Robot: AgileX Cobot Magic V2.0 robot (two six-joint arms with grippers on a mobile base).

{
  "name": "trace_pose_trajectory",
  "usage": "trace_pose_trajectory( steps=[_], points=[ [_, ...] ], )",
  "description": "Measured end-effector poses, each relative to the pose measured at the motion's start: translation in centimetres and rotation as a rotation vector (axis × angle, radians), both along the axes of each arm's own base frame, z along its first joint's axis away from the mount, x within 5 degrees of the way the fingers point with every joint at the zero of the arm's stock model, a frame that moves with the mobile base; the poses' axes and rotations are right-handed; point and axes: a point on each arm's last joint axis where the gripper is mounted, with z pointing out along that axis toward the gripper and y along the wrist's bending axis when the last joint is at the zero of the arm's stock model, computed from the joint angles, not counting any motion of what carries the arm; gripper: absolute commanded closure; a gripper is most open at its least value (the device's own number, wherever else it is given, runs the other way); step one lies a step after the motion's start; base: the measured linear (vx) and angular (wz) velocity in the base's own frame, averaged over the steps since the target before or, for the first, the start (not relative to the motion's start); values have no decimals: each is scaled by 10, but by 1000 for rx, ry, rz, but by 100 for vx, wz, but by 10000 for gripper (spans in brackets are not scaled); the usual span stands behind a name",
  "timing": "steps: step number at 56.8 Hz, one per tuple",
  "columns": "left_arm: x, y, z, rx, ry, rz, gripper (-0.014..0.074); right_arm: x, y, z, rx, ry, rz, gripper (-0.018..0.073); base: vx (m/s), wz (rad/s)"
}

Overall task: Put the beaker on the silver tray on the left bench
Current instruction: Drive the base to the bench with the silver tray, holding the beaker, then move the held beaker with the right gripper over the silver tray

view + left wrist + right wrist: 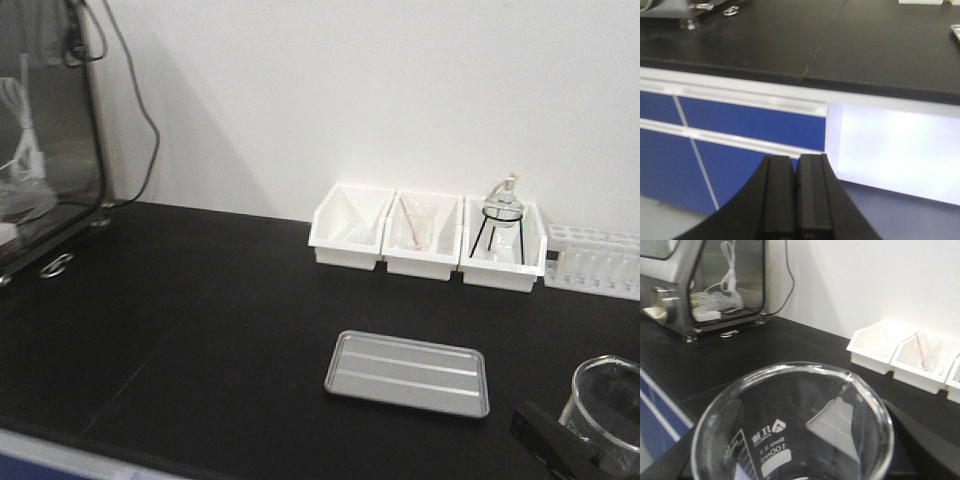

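Observation:
The clear glass beaker, marked 100 ml, is held high at the front right over the left bench. My right gripper is shut on the beaker; its black fingers flank the glass of the beaker, which fills the lower half of the right wrist view. The silver tray lies flat on the black worktop, to the left of the beaker and apart from it. My left gripper is shut on nothing, out in front of and above the bench's front edge and facing the blue drawer fronts.
Three white bins stand against the wall; one holds a beaker with a pinkish rod, another a flask on a black tripod. A test-tube rack sits far right. A glass-fronted metal cabinet with a hanging cable occupies the left end.

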Motion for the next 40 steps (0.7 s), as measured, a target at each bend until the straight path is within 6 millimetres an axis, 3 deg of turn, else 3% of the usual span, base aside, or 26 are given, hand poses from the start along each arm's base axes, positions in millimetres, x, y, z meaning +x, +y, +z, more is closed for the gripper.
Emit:
trace_pose_trajectory(
  steps=[40],
  points=[
    [0, 0, 0, 0, 0, 0, 595, 0, 0, 0, 1, 0, 0, 566, 32, -35]
  ],
)
